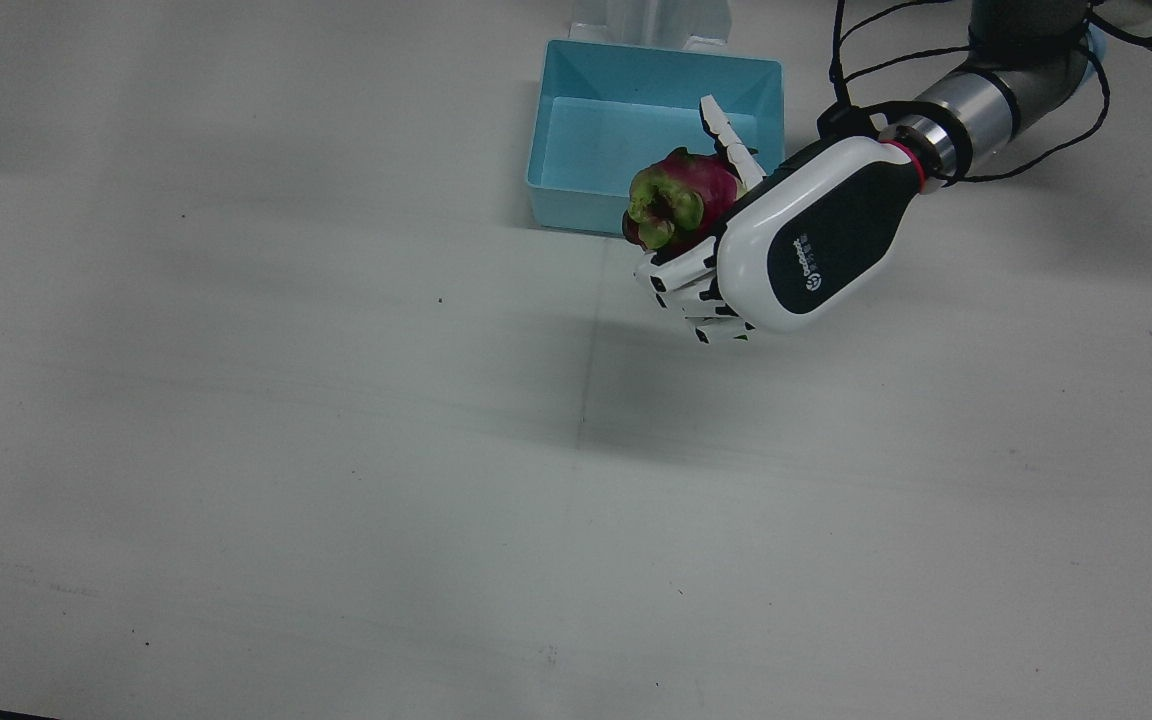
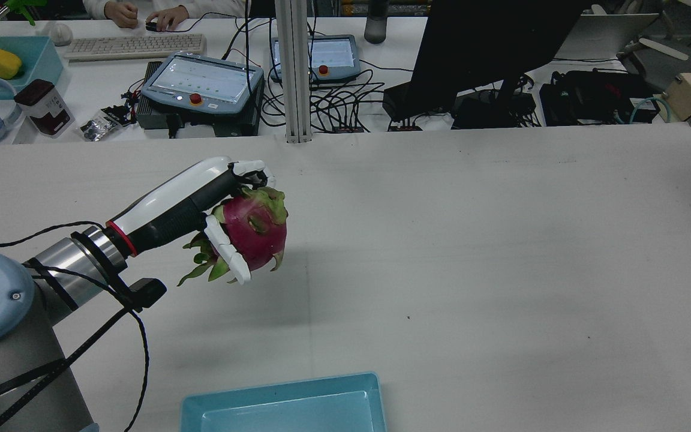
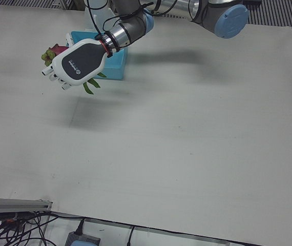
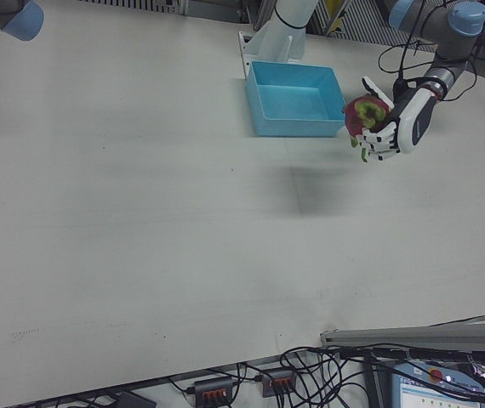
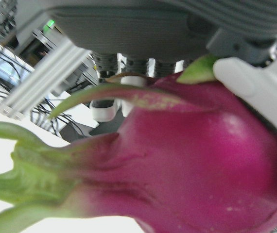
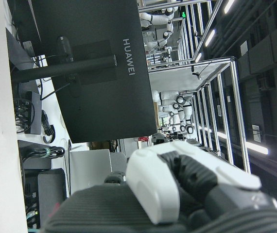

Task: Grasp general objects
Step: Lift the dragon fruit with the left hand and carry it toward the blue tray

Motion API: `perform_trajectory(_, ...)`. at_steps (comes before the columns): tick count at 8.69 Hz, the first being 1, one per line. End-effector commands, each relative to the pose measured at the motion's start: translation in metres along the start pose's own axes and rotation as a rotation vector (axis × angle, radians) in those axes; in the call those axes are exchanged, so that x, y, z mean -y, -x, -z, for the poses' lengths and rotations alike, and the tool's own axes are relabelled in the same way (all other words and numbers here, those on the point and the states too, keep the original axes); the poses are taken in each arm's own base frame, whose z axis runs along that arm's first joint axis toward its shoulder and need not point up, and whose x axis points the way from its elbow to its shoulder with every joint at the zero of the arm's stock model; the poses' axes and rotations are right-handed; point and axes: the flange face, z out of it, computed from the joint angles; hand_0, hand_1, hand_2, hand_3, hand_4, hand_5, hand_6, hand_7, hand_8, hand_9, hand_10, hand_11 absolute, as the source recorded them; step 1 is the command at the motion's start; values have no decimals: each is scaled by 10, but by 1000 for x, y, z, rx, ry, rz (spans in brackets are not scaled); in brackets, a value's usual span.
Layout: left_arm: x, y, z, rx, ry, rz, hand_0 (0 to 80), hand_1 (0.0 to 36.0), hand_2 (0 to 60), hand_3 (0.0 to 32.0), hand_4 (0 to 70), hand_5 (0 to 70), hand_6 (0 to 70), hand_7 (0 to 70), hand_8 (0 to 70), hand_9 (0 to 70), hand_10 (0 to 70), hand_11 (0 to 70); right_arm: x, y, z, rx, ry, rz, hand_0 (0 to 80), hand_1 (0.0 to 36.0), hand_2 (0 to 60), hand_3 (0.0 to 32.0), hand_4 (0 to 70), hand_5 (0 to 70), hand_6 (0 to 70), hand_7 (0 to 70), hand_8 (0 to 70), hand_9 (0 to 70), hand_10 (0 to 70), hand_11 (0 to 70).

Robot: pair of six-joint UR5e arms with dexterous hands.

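A magenta dragon fruit (image 1: pixel 681 195) with green scales is held in my left hand (image 1: pixel 796 240), lifted off the white table (image 1: pixel 336 450). The hand's fingers wrap around it, and it hangs beside the light blue bin (image 1: pixel 656 60). The rear view shows the fruit (image 2: pixel 255 231) in the hand (image 2: pixel 189 198), well above the table, with the bin (image 2: pixel 285 390) nearer the robot. The fruit fills the left hand view (image 5: pixel 192 165). My right hand (image 6: pixel 177 184) shows only in its own view, off the table; its finger pose is unclear.
The bin (image 4: pixel 298 123) stands by the pedestal at the table's robot side and holds nothing visible. Beyond the far edge are teach pendants (image 2: pixel 201 81), a keyboard (image 2: pixel 132 45), a monitor (image 2: pixel 489 48) and an aluminium post (image 2: pixel 294 72). The right arm's elbow (image 4: pixel 21 17) is at the far corner.
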Motion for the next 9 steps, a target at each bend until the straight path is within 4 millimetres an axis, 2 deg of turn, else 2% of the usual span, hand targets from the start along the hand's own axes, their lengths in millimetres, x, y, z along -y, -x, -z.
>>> perform_trajectory(1, -76, 32, -13, -34, 176, 74, 317, 0, 384, 0, 469, 700, 700, 700, 700, 700, 700, 700, 0, 0, 0, 0, -1, 2, 0, 0, 0, 0, 0, 0, 0, 0, 0, 0, 0, 0)
perform_trajectory(4, -111, 57, -12, -29, 275, 109, 359, 0, 383, 0, 504, 700, 700, 700, 700, 700, 700, 700, 0, 0, 0, 1, 0, 0, 0, 0, 0, 0, 0, 0, 0, 0, 0, 0, 0, 0)
perform_trajectory(5, -117, 71, -18, -17, 333, 112, 368, 0, 371, 0, 493, 700, 700, 700, 700, 700, 700, 700, 0, 0, 0, 0, -1, 0, 0, 0, 0, 0, 0, 0, 0, 0, 0, 0, 0, 0)
perform_trajectory(6, -118, 73, -20, -21, 346, 117, 398, 0, 148, 0, 386, 700, 700, 628, 573, 665, 667, 700, 0, 0, 0, 0, -1, 2, 0, 0, 0, 0, 0, 0, 0, 0, 0, 0, 0, 0)
perform_trajectory(7, -118, 74, -19, -14, 356, 117, 415, 1, 78, 0, 256, 700, 561, 430, 372, 411, 421, 589, 0, -1, 0, 0, -1, 0, 0, 0, 0, 0, 0, 0, 0, 0, 0, 0, 0, 0)
perform_trajectory(8, -117, 74, -18, -13, 358, 114, 459, 55, 97, 0, 204, 700, 364, 314, 195, 230, 195, 287, 0, 0, 0, 1, 0, 0, 0, 0, 0, 0, 0, 0, 0, 0, 0, 0, 0, 0)
perform_trajectory(9, -117, 74, -18, -13, 358, 114, 458, 57, 74, 0, 158, 700, 293, 256, 141, 145, 138, 204, 0, 0, 0, 1, 0, 2, 0, 0, 0, 0, 0, 0, 0, 0, 0, 0, 0, 0)
